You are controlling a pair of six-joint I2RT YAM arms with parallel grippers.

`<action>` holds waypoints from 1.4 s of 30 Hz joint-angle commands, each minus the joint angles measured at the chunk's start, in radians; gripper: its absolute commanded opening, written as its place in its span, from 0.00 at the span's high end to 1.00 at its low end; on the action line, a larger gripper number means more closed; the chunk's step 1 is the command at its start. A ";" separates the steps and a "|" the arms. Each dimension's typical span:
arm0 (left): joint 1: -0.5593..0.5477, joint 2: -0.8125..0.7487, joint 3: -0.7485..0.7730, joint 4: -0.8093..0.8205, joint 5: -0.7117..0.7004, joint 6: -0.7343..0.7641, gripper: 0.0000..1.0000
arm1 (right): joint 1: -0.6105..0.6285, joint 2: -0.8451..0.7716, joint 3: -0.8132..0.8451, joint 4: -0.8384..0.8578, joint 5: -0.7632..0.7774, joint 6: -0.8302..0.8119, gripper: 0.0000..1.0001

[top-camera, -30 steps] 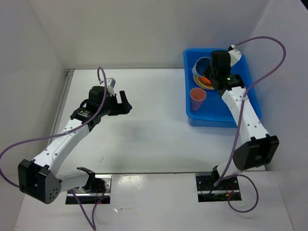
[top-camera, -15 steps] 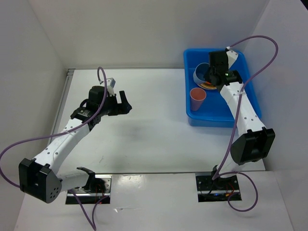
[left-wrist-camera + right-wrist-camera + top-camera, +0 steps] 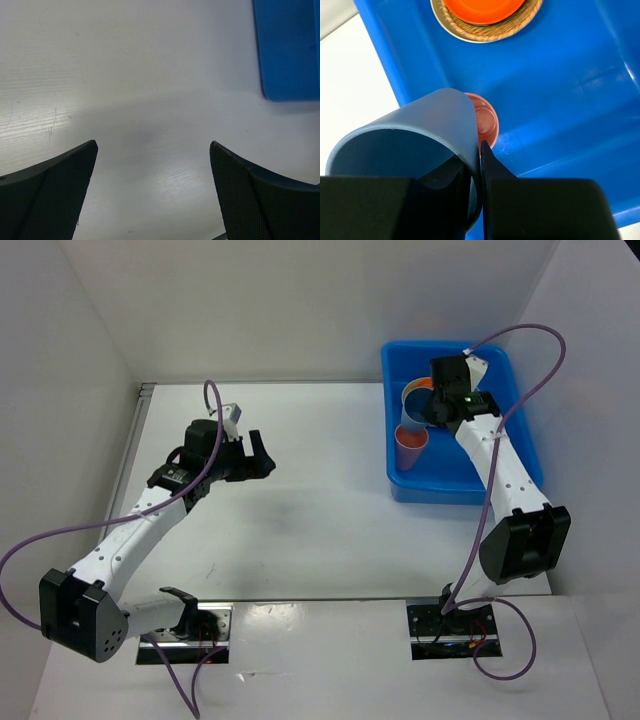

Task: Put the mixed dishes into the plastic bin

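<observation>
1. While the right gripper is clamped on the wall of the blue cup (one finger inside the mouth, one outside), we judge the step in hand to be bringing that cup down into the bin.
2. The blue cup hangs nearly upright, mouth up, over the bin floor, directly above the pink cup, which stands upright, mouth up. We cannot tell whether the two touch.
3. Also in the bin: an orange plate sitting on a woven tray, apart from the pink cup.
4. The left gripper is spread wide, holds nothing, and hovers over the white table, away from the bin.
5. Next move, as we read it: lower the blue cup onto the pink one, then let go. If it drops where it is, it could land on the pink rim and knock that cup over.
</observation>
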 commanded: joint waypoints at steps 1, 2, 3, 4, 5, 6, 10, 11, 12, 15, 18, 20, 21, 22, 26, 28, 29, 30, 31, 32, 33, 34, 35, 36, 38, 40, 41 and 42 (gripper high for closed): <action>0.005 -0.016 -0.014 0.039 0.017 0.002 0.01 | -0.007 -0.033 -0.007 0.011 -0.001 -0.012 1.00; 0.005 -0.016 -0.014 0.039 0.017 0.002 0.01 | -0.007 -0.033 -0.016 0.011 0.008 -0.012 1.00; 0.005 -0.016 -0.014 0.039 0.017 0.002 0.01 | -0.007 -0.023 -0.028 0.024 0.008 -0.012 1.00; 0.005 -0.016 -0.014 0.039 0.017 0.002 0.01 | -0.007 -0.023 -0.028 0.024 0.008 -0.012 1.00; 0.005 -0.016 -0.014 0.039 0.017 0.002 0.01 | -0.007 -0.023 -0.028 0.033 0.008 -0.012 1.00; 0.005 -0.016 -0.014 0.039 0.017 0.002 0.01 | -0.007 -0.014 -0.028 0.033 0.008 -0.012 1.00; 0.005 -0.016 -0.014 0.039 0.017 0.002 0.01 | -0.007 -0.005 -0.028 0.024 0.008 -0.012 1.00; 0.005 -0.016 -0.014 0.039 0.017 0.002 0.01 | -0.007 -0.005 -0.037 0.024 0.008 -0.012 1.00; 0.005 -0.016 -0.014 0.039 0.017 0.002 0.01 | -0.007 -0.005 -0.038 0.024 0.008 -0.012 1.00; 0.005 -0.016 -0.014 0.039 0.017 0.002 0.01 | -0.007 -0.005 -0.051 0.024 0.008 -0.012 1.00; 0.005 -0.016 -0.014 0.039 0.017 0.002 0.01 | -0.007 0.006 -0.061 0.015 -0.001 -0.012 1.00; 0.005 -0.025 -0.014 0.039 0.017 0.002 0.01 | -0.007 0.006 -0.061 0.015 -0.001 -0.012 1.00; 0.005 -0.025 -0.014 0.039 0.017 0.002 0.01 | -0.007 0.006 -0.061 0.015 -0.001 -0.012 0.99; 0.005 -0.025 -0.014 0.039 0.008 0.002 0.01 | -0.007 0.006 -0.070 0.015 -0.001 -0.012 0.99; 0.005 -0.025 -0.023 0.039 0.007 0.002 0.01 | -0.007 0.024 -0.079 0.005 -0.001 -0.021 0.97; 0.005 -0.025 -0.023 0.039 0.007 0.002 0.01 | -0.007 0.035 -0.094 0.018 -0.021 -0.021 0.95; 0.005 -0.025 -0.023 0.039 0.007 0.002 0.01 | -0.007 0.035 -0.105 0.031 -0.021 -0.021 0.95; 0.005 -0.034 -0.023 0.039 0.007 0.002 0.01 | -0.007 0.046 -0.116 0.041 -0.021 -0.021 0.95; 0.005 -0.034 -0.023 0.039 0.007 0.002 0.01 | -0.007 0.058 -0.116 0.041 -0.021 -0.021 0.93; 0.005 -0.034 -0.023 0.039 0.007 0.002 0.01 | -0.007 0.058 -0.116 0.041 -0.030 -0.021 0.93; 0.005 -0.034 -0.023 0.039 0.007 0.002 0.01 | -0.007 0.072 -0.116 0.041 -0.030 -0.021 0.92; 0.005 -0.034 -0.023 0.039 0.007 0.002 0.01 | -0.007 0.082 -0.116 0.050 -0.030 -0.021 0.87; 0.005 -0.034 -0.023 0.039 0.007 0.002 0.01 | -0.007 0.082 -0.116 0.050 -0.030 -0.021 0.84; 0.005 -0.034 -0.023 0.039 0.007 0.002 0.01 | -0.007 0.082 -0.105 0.050 -0.030 -0.012 0.78; 0.005 -0.034 -0.023 0.039 0.007 0.002 0.01 | -0.007 0.082 -0.090 0.050 -0.030 -0.002 0.55; 0.005 -0.034 -0.023 0.030 0.007 0.002 0.01 | -0.007 0.063 -0.065 0.059 -0.030 -0.002 0.38; 0.005 -0.034 -0.023 0.030 0.007 0.002 0.01 | -0.007 0.041 -0.054 0.059 -0.030 -0.002 0.27; 0.005 -0.034 -0.023 0.030 0.007 0.002 0.01 | -0.007 0.032 -0.029 0.059 -0.030 -0.002 0.23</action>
